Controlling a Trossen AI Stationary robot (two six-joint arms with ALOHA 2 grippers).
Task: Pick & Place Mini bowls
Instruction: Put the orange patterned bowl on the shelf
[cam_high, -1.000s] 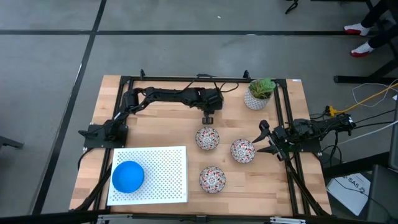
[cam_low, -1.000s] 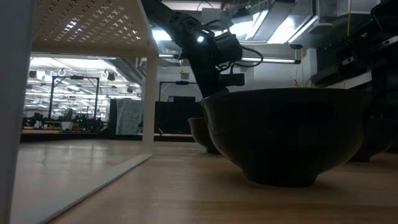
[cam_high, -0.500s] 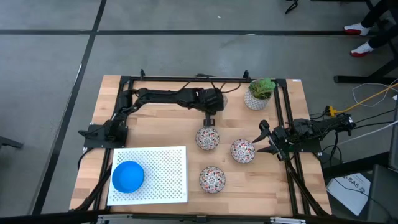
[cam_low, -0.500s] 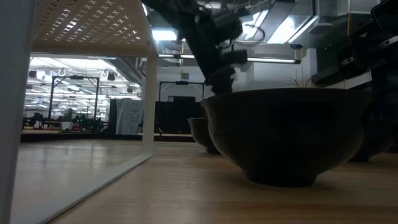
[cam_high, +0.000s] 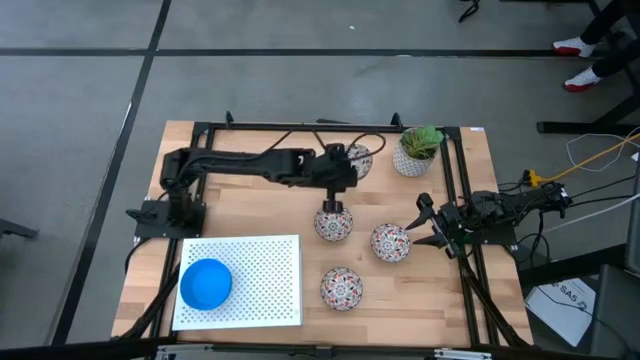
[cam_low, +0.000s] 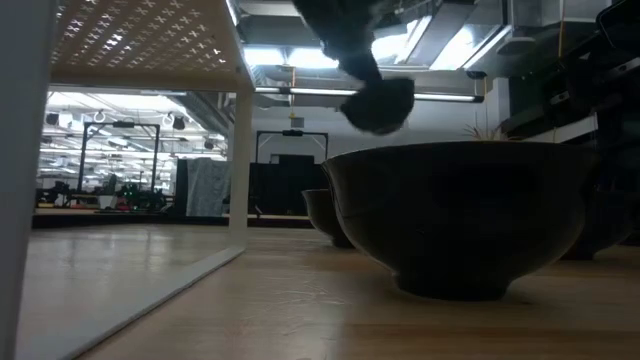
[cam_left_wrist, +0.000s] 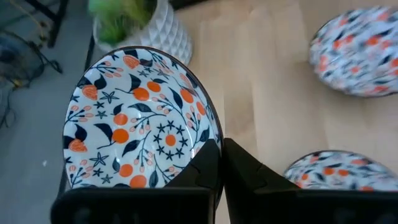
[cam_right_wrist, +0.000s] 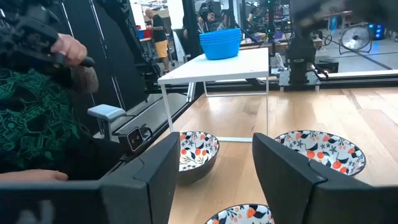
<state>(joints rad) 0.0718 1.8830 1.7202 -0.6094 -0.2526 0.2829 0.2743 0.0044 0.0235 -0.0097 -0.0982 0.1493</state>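
The wooden desk (cam_high: 250, 215) carries, largest first, a white perforated stand (cam_high: 262, 283) at its near left, with a stack of blue bowls (cam_high: 206, 283) on top. To the stand's right three floral mini bowls sit rim-up on the wood: one near the desk's middle (cam_high: 333, 224), one to its right (cam_high: 390, 242), one nearer the front edge (cam_high: 341, 288). A white pot with a green plant (cam_high: 416, 152) stands at the far right corner.

The left arm reaches across the far half of the desk, and its left gripper (cam_high: 334, 203) hangs high up, beyond the middle bowl. A fourth floral bowl (cam_left_wrist: 140, 121) is lifted clear of the wood. The left wrist view shows the jaws closed together on its rim, with the bowl tilted so its painted inside faces that camera. It hangs on the plant side of the jaws.

The stand lies well apart from the held bowl, toward the near left, so the left arm is plainly the nearer one for the carry. The next move probably calls for swinging that way while keeping above the middle bowl.

The right gripper (cam_high: 428, 227) waits at the right edge, jaws apart and empty, just beside the right-hand bowl.
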